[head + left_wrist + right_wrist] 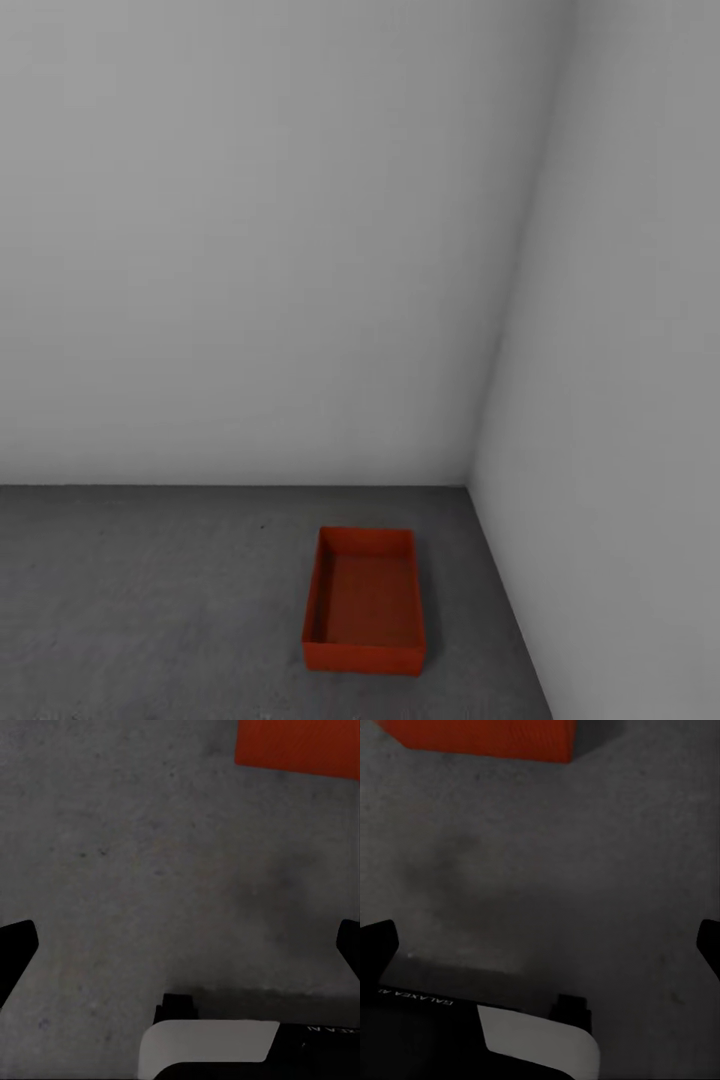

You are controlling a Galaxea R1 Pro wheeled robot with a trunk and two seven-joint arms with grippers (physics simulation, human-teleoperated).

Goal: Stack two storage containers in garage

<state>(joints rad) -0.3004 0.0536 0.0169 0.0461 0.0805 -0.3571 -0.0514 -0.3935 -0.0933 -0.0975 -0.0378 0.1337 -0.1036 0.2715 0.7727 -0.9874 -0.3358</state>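
We're in the garage, looking at a bare corner: a pale grey far wall point(250, 250) meets a pale grey right wall point(630, 350), and dark, mottled concrete floor point(150, 600) runs across the near part of the head view.

One storage container point(364, 600) sits on that floor, orange-red, open at the top, upright, its long sides running away from us. It lies to the right of centre, near the right wall but clear of it, and apart from the far wall too. Nothing is inside it, and nothing rests on it.

Down at the left wrist, the left end effector point(180, 945) is spread wide, its two dark fingertips point(16, 945) just peeking in at opposite edges of the picture, with only rough concrete point(150, 870) between them. It holds nothing. An orange-red wall of the container point(300, 746) shows beyond the fingers, well apart from them.

Same story at the right wrist: the right end effector point(540, 945) is wide apart, its dark fingertips point(379, 941) at either edge, with bare concrete point(585, 870) between and nothing gripped. The container's orange-red wall point(487, 736) shows ahead, well apart from the fingers. White and black robot bodywork point(532, 1039) sits close under the camera.
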